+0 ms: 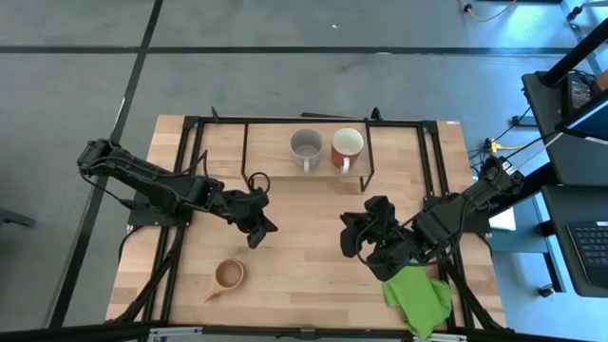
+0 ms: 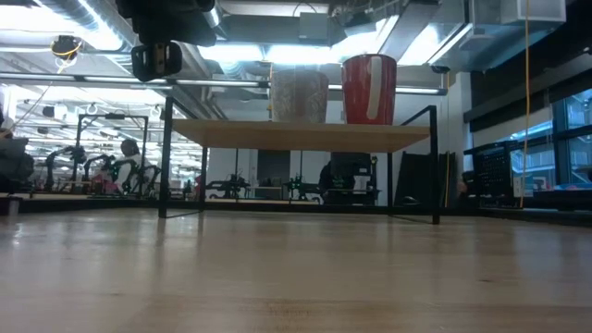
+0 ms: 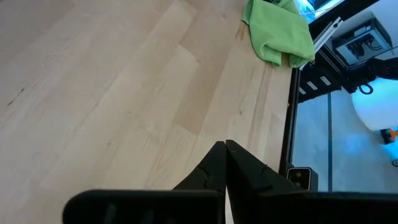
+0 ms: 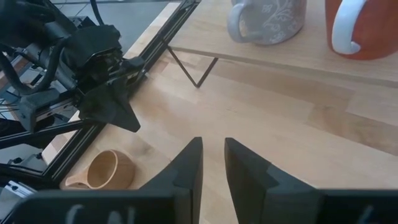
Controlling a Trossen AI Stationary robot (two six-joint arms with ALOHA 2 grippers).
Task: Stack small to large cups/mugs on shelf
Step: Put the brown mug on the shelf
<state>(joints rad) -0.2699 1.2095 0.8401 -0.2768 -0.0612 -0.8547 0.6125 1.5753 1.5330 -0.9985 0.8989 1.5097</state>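
Observation:
The grey mug (image 1: 305,146) and the red mug (image 1: 348,147) stand upright side by side on the shelf (image 1: 266,142); the low view shows the grey mug (image 2: 298,96), the red mug (image 2: 369,89) and the shelf board (image 2: 301,135). The small tan wooden cup (image 1: 228,275) rests on its base on the table near the front left, also seen as the tan cup (image 4: 111,170). My left gripper (image 1: 260,231) hovers shut above the table, just behind and right of that cup. My right gripper (image 1: 354,237) hovers slightly open over the table's middle right.
A green cloth (image 1: 417,296) lies crumpled at the table's near right corner, close under the right arm. Black frame rails (image 1: 180,180) run along both table sides. Bare wood lies between the two grippers and in front of the shelf.

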